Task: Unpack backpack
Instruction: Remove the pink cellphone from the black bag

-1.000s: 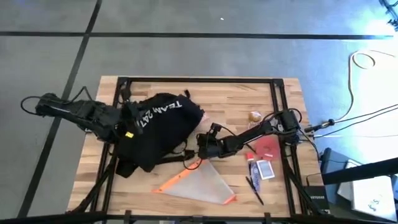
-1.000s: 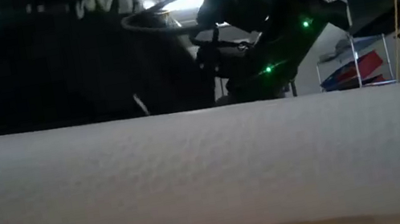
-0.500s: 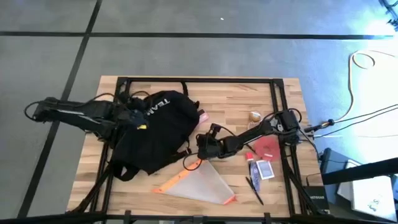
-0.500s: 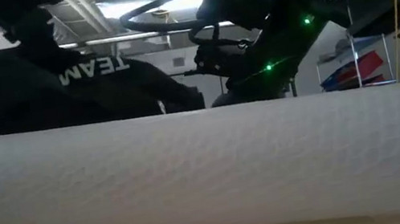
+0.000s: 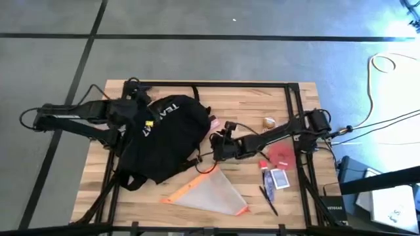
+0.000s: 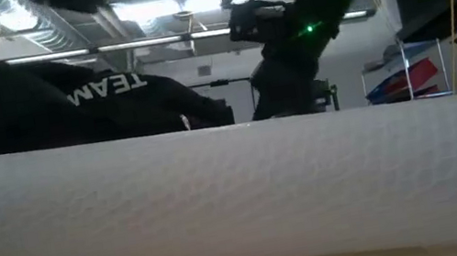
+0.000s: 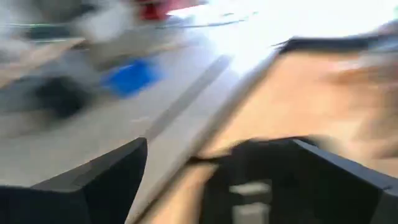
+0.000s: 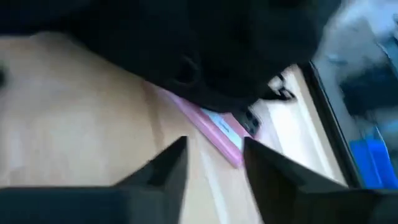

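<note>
Lying on the left half of the wooden table (image 5: 249,105), the backpack (image 5: 167,137) is a slumped black mound with its white "TEAM" lettering facing up near the far edge; the low view shows the same lettering on the fabric (image 6: 106,90). The left gripper (image 5: 136,117) rests at the backpack's left far side, over the fabric; the left wrist view is blurred, and whether its fingers are spread or pinching cannot be determined. The right gripper (image 5: 220,141) sits just beside the backpack's right edge, fingers spread apart, holding nothing. In the right wrist view, both fingers (image 8: 163,168) frame a pink flat object (image 8: 214,132) protruding from under the black fabric. A translucent pouch (image 5: 210,193) with orange trim lies near the table's front edge. A red item (image 5: 283,155), a card deck (image 5: 280,178) and a pen (image 5: 269,200) lie on the right side.
</note>
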You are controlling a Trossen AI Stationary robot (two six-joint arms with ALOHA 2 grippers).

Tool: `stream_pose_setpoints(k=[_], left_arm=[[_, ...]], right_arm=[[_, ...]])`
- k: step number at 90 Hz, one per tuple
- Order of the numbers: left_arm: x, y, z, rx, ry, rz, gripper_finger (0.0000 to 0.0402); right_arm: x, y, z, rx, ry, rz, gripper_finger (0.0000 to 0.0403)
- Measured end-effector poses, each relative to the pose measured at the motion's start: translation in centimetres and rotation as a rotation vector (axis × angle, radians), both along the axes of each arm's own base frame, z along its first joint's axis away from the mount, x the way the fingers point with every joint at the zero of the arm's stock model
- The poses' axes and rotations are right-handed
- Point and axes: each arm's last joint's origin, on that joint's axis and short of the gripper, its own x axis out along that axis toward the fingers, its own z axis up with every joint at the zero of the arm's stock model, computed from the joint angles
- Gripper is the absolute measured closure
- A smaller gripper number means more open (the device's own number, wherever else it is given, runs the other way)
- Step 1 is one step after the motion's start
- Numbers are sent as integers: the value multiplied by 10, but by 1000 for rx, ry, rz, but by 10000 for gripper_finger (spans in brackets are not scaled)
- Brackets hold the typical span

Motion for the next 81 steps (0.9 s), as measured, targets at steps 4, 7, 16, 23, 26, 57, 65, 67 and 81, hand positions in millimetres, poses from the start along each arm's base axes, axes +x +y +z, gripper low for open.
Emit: stream_pose_setpoints(k=[4, 7, 16, 23, 26, 57, 65, 67, 81], left_arm=[[5, -4, -2, -72, -22, -130, 31], [10, -7, -7, -114, -25, -216, 31], [25, -18, -41, -190, -17, -354, 31], [34, -24, -79, -195, 9, -380, 31], [37, -24, -98, -192, 31, -366, 31], [18, 5, -180, -189, 74, 54, 31], [8, 20, -189, -186, 48, 288, 31], [6, 24, -190, -179, 40, 337, 31], [-7, 45, -200, -191, -7, 535, 31]], right_arm=[[2, -6, 0, -8, 52, 66, 207], [2, -11, -1, -15, 98, 115, 181], [4, -29, -5, 49, 188, 241, 110], [4, -49, -5, 150, 229, 260, 76], [4, -60, -3, 179, 234, 245, 67], [10, -134, 30, 369, 204, 360, 72], [8, -148, 37, 409, 192, 378, 75], [8, -151, 39, 413, 188, 379, 76], [3, -168, 37, 420, 203, 432, 79]])
